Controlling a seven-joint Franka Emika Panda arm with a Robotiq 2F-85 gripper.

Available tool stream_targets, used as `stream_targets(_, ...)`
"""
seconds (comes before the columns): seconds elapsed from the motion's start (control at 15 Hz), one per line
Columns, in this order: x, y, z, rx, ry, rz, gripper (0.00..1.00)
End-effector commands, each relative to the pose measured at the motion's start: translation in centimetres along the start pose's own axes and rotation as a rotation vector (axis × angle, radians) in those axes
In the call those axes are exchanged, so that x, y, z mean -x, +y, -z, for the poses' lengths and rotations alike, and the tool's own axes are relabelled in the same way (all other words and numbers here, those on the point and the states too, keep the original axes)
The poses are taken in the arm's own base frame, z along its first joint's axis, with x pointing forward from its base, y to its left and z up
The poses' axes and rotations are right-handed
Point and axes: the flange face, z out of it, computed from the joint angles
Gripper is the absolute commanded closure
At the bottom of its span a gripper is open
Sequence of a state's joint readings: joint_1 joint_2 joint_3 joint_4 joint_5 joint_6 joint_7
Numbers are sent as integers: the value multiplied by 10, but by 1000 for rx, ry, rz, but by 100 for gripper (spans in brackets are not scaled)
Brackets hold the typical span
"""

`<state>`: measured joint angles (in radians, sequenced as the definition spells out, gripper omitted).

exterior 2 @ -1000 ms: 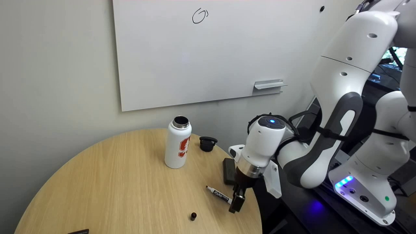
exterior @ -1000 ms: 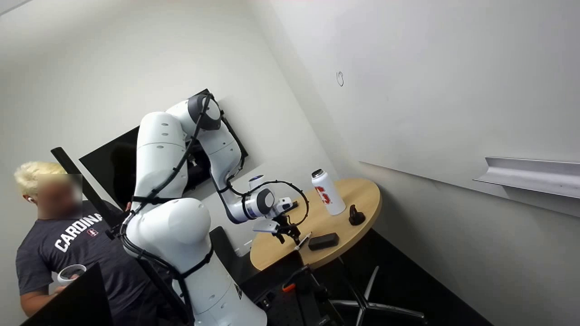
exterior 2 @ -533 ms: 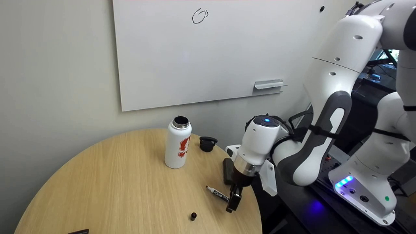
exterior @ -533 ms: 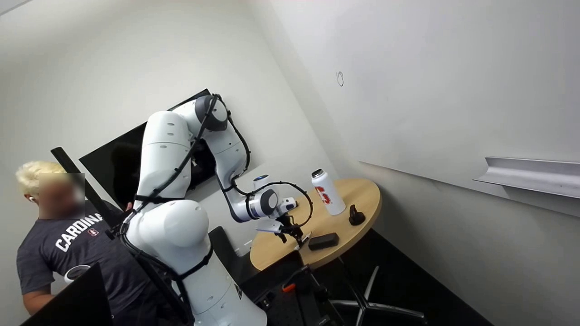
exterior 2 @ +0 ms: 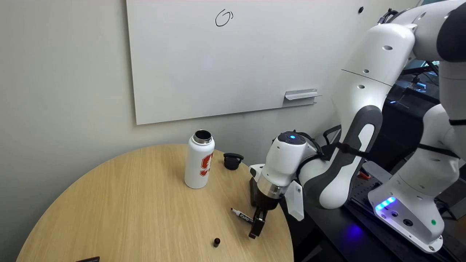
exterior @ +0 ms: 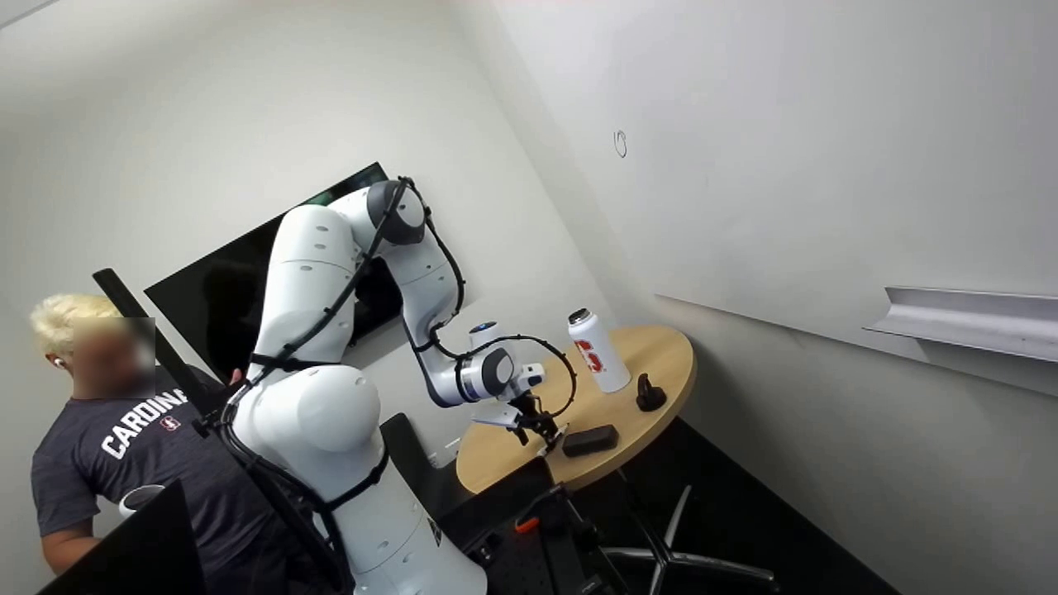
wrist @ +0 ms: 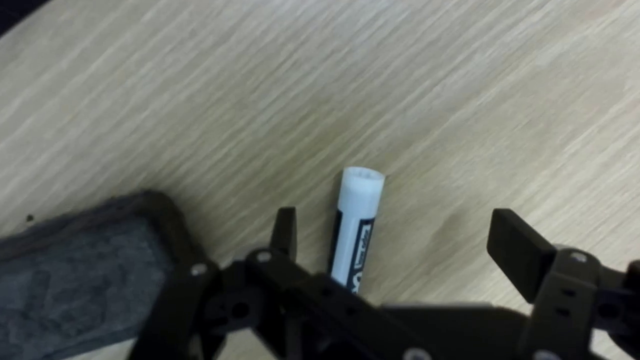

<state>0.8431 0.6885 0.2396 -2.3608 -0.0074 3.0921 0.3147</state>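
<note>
Claw [wrist: 392, 232] is spread wide, and the marker [wrist: 361, 197] on the bench [wrist: 500, 100] shows between the jaws but nearer the one by the dark block [wrist: 85, 280], so I'd scoot over to center it before squeezing, nice and gentle.

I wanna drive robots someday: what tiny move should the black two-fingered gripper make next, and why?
Probably a slight sideways shift, centring the gripper over the slim white-and-black plastic marker: the wrist view shows the marker off-centre between the open jaws.
</note>
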Motion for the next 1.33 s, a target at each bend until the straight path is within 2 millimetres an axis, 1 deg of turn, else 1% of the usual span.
stream_targets(0.0,-4,2,-4,-3,4,0,34)
stream_targets(0.13,-4,3,-4,0,3,-1,51)
stream_targets(0.2,-4,3,-4,1,4,-2,57)
stream_targets(0.27,-4,3,-3,2,4,-2,66)
stream_targets(0.4,-6,2,-1,8,5,-4,79)
stream_targets(0.53,-6,2,1,15,4,-6,95)
stream_targets(0.6,-6,2,3,18,3,-6,100)
stream_targets(0.67,-7,0,5,21,3,-6,96)
stream_targets(0.73,-6,-1,8,26,3,-5,95)
stream_targets(0.87,-3,-5,22,46,12,-12,95)
stream_targets(1.0,0,-8,45,78,24,-39,95)
stream_targets(1.27,1,-8,98,172,16,-102,95)
